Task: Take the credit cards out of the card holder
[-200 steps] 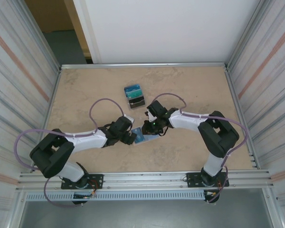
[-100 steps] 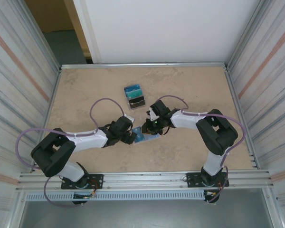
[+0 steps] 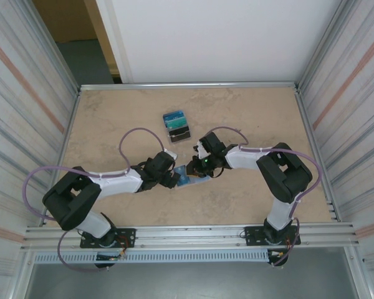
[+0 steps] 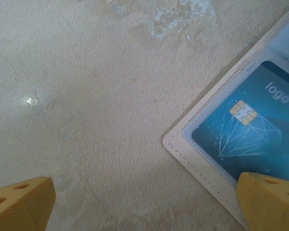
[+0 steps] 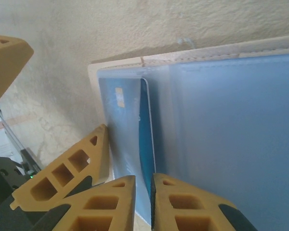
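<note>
The card holder (image 3: 192,179) lies open on the table between the two grippers, pale-blue lining up (image 5: 231,134). A blue credit card (image 4: 241,134) with a gold chip sits in its clear pocket. In the right wrist view that card (image 5: 145,125) has its right edge lifted, and my right gripper (image 5: 151,192) is shut on its lower edge. My left gripper (image 4: 144,207) is wide open, one fingertip (image 4: 269,202) over the holder's stitched corner (image 4: 202,166), the other on bare table. Four more credit cards (image 3: 177,126), blue, teal and two dark ones, lie side by side farther back.
The tan stone-look table (image 3: 112,118) is walled by corrugated metal panels left and right. A metal rail (image 3: 193,235) runs along the near edge. Both arms (image 3: 112,184) (image 3: 280,168) reach inward to the table's middle.
The right gripper has edged a little to the right, and its jaws have narrowed slightly. The left arm has hardly moved.
</note>
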You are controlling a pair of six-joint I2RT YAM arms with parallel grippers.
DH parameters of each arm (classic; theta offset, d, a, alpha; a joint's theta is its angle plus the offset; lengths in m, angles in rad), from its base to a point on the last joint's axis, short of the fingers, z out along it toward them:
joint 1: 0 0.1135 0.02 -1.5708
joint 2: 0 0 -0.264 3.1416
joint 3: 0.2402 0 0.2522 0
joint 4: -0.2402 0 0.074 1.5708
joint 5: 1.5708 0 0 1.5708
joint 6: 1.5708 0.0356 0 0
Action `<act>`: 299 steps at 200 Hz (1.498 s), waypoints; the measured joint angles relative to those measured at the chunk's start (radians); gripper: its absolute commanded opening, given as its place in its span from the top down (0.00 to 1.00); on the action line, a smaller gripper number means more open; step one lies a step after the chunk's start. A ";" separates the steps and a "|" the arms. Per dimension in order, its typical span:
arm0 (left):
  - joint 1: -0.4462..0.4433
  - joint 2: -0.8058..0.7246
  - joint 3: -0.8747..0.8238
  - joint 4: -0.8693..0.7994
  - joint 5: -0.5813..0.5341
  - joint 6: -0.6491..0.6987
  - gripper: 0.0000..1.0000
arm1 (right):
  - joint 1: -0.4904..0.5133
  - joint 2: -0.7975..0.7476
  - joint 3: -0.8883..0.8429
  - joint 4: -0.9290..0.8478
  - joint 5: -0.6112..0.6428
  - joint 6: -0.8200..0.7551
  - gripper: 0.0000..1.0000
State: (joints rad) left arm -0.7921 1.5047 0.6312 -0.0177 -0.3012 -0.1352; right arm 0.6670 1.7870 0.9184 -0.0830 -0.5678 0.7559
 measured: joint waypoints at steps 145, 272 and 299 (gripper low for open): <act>0.000 0.006 0.005 0.001 -0.007 0.001 0.02 | -0.021 0.000 -0.045 0.063 -0.026 0.023 0.87; 0.000 0.023 0.023 0.000 -0.015 0.019 0.02 | -0.029 0.013 -0.071 0.132 -0.077 0.045 0.94; 0.000 0.023 0.023 0.000 -0.016 0.023 0.02 | -0.034 0.013 -0.078 0.146 -0.085 0.048 0.99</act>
State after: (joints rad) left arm -0.7921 1.5280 0.6544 -0.0177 -0.3172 -0.1120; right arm 0.6327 1.7996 0.8402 0.0631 -0.6533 0.8043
